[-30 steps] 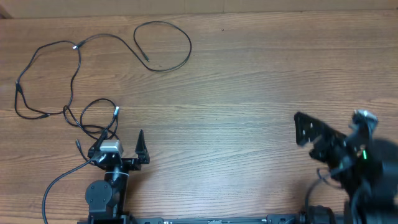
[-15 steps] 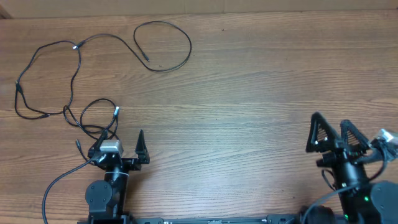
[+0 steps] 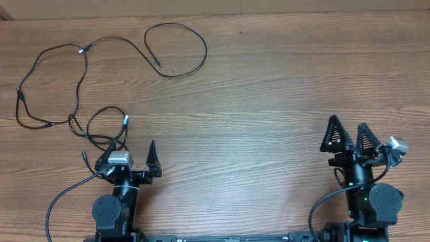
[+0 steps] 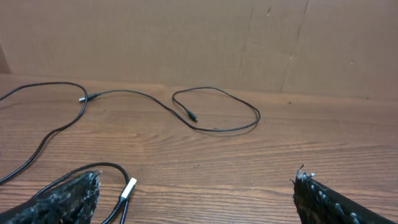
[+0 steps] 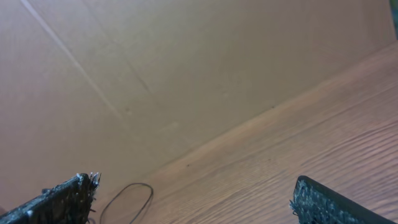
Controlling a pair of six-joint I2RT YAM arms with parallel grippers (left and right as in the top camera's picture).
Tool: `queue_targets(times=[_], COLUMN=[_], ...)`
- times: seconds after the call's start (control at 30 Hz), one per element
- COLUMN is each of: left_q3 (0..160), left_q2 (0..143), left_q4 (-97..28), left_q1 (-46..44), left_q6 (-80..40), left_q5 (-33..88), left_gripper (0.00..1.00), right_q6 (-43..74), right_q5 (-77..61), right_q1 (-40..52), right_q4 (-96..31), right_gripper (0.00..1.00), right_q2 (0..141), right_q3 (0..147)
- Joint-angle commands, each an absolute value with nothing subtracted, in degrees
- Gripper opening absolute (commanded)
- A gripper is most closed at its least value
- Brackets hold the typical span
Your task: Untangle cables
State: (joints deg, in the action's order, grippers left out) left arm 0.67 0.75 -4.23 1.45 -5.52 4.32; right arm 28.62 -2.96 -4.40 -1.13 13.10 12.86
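Cables (image 3: 82,48): lying loose on the far-left part of the wooden table (image 3: 269,101), well apart from the right side. Snaking from a squiggle at the left edge toward the far side, then sweeping into a round loop (image 3: 205,50) and ending in a small dark plug (image 3: 158,64) inside it. Curling nearer into a smaller loop, showing a silvery-tipped plug (image 3: 125,120) and crossing over itself just beside the left gripper (image 3: 131,146); touching its left finger or not, impossible to tell from overhead. Left gripper: sitting at the near-left edge, gaping wide, gripping nothing, facing the cords and the cardboard wall (image 4: 186,37) beyond. Right gripper (image 3: 347,122): sitting at the near-right edge, well apart from every cord, fingers spread with nothing between them, tilting up toward the wall, catching only a far-off bit of black loop in its wrist view.
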Motion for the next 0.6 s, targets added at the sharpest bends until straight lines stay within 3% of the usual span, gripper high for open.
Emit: queue_targets(times=[0.0, 0.3, 0.57], left_q3=[0.27, 0.27, 0.25], left_q2=[0.21, 0.21, 0.21], left_q4=[-4.08, -4.08, -4.08], left_q1=[0.82, 0.82, 0.82], left_q6=[-4.25, -4.27, -4.25], left_q5=[4.29, 4.29, 4.29], left_gripper=[0.99, 0.99, 1.00], right_q6=[28.42, 28.38, 28.38], right_q5=[-1.48, 2.57, 6.31], right_q1=[-4.08, -0.43, 1.13], right_q4=[1.87, 0.99, 2.48], right_gripper=[1.00, 1.00, 1.00], right_q2=[11.49, 0.01, 0.14], right_q3=[9.21, 1.74, 0.43])
